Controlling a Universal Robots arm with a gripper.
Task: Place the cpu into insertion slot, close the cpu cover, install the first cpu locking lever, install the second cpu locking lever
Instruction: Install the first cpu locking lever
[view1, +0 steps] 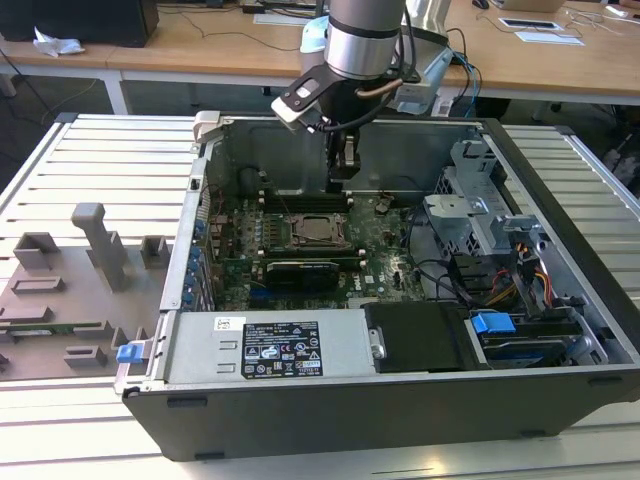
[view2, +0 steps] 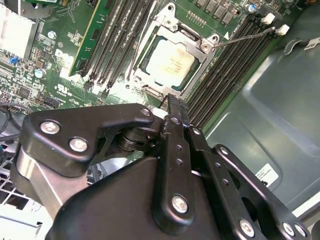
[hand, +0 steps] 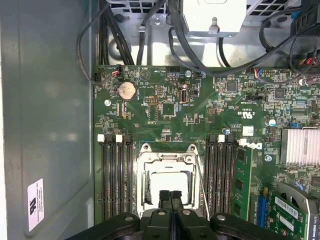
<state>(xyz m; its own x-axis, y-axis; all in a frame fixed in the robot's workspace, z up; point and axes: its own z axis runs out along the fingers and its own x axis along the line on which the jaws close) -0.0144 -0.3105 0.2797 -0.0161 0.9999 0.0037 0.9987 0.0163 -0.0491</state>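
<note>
The cpu (view2: 170, 62) shows its silvery top inside the insertion slot (hand: 167, 181). The silvery cpu cover (view2: 202, 65) lies down around the chip. A thin metal locking lever (view2: 245, 36) sticks out along one side of the socket and runs past the memory slots; it also appears in the first wrist view (hand: 201, 185). My gripper (hand: 170, 196) is shut with nothing between its fingers, and its tips hang just above the socket's edge. In the exterior view the gripper (view1: 339, 180) hovers over the board behind the socket (view1: 315, 230), inside the open case.
Black memory slots (hand: 116, 180) flank the socket on both sides. A finned heat sink (hand: 300, 146) and black cables (hand: 125, 45) lie further along the board. The case walls (view1: 190, 240), the drive bay (view1: 500, 230) and the power supply (view1: 280, 350) surround the board. Grey fixtures (view1: 100, 245) stand at the exterior view's left.
</note>
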